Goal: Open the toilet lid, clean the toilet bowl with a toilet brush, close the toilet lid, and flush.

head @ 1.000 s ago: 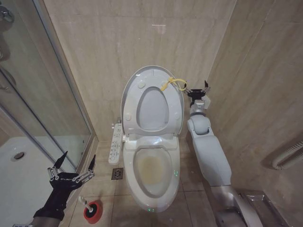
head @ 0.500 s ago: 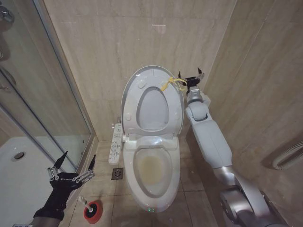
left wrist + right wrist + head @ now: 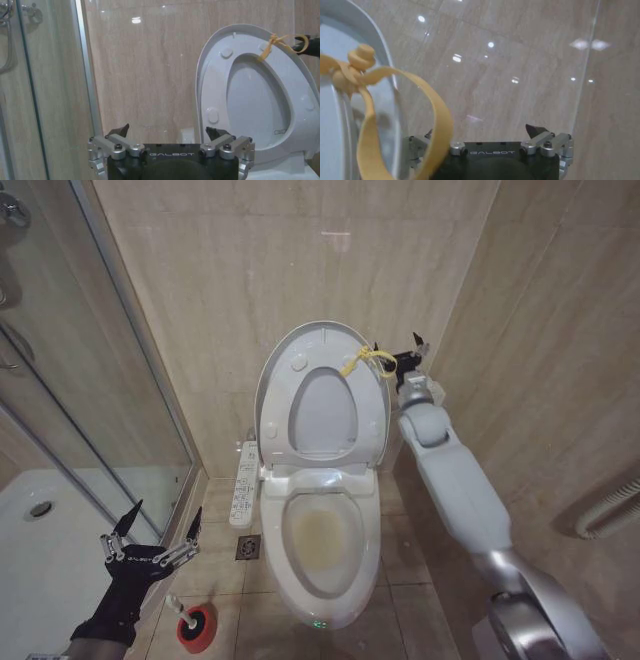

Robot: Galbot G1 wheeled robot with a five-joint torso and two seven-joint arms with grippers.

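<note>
- Two grippers were in view; the left gripper [image 3: 150,532] hung low beside the shower glass [image 3: 90,380], fingers spread and empty, idle.
- Just below it, the brush [image 3: 180,608] stood in its red holder [image 3: 197,627] on the floor tiles, untouched and left of the bowl [image 3: 325,552].
- The bowl lay uncovered, a yellowish-brown stain showing inside; its button panel [image 3: 243,483] sat on the left flank.
- The lid [image 3: 300,360] stood raised with the seat [image 3: 365,420], both leaning back towards the wall, so the opening step appeared all but finished.
- The yellow cord [image 3: 365,360] at the lid's upper edge looped out towards the right gripper [image 3: 397,346], which sat high beside the lid with fingers spread, gripping nothing; in the right wrist view the loop hung draped over one finger side.
- Judgement: the sound course would be to check that the lid rests stable against the wall, then slip the finger clear of the loop along the cord's own line, without tugging forward.
- Risk noted: a snagged cord on withdrawal could pull lid and seat back down over the bowl.
- The right arm should keep off the side wall [image 3: 560,330] close by.
</note>
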